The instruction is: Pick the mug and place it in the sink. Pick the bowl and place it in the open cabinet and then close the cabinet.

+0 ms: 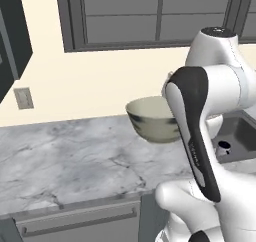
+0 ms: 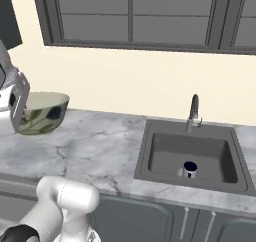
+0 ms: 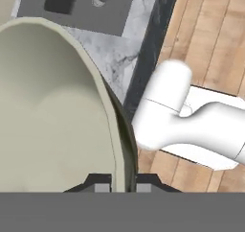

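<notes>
Bowl (image 1: 152, 120) is off the marble surface (image 1: 75, 156), held in the air — jaws clamp its rim, one fingertip (image 3: 101, 187) inside, the other outside, gripper (image 3: 118, 188) at the bowl's edge. Mug (image 2: 189, 169) stands upright in the sink (image 2: 165, 158), near the drain, w/ faucet (image 2: 193, 111) behind — well right of the bowl.

the arm is hiding the right side of the bowl (image 1: 150, 120) in the left base view; the cabinet (image 1: 12, 41) is running off the left edge.
</notes>
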Motion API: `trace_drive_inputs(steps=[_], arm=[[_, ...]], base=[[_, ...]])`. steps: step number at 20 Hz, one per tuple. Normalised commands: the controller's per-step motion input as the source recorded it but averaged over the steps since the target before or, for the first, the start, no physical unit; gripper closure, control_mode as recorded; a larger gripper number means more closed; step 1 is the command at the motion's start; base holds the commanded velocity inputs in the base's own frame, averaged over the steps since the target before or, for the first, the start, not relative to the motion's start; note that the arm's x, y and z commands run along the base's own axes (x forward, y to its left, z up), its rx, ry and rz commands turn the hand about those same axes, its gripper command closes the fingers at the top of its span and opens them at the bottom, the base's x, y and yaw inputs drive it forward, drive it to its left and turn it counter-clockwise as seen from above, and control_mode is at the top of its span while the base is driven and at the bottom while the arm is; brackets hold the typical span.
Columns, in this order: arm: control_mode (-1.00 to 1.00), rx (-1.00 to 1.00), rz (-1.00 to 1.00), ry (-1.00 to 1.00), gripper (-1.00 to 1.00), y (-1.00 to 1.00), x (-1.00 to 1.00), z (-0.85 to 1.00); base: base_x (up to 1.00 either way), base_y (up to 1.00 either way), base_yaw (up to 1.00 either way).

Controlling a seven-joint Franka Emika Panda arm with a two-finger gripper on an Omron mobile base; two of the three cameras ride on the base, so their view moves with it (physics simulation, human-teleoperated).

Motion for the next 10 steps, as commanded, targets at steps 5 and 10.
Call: trace_drive_inputs(steps=[5, 10], arm=[[1.0, 0.0, 0.0, 0.0, 1.0, 0.0, 0.0, 0.0], [1.0, 0.0, 0.0, 0.0, 1.0, 0.0, 0.0, 0.0]], base=[[-1.0, -0.46, -0.13], [-1.0, -0.1, -0.09]])
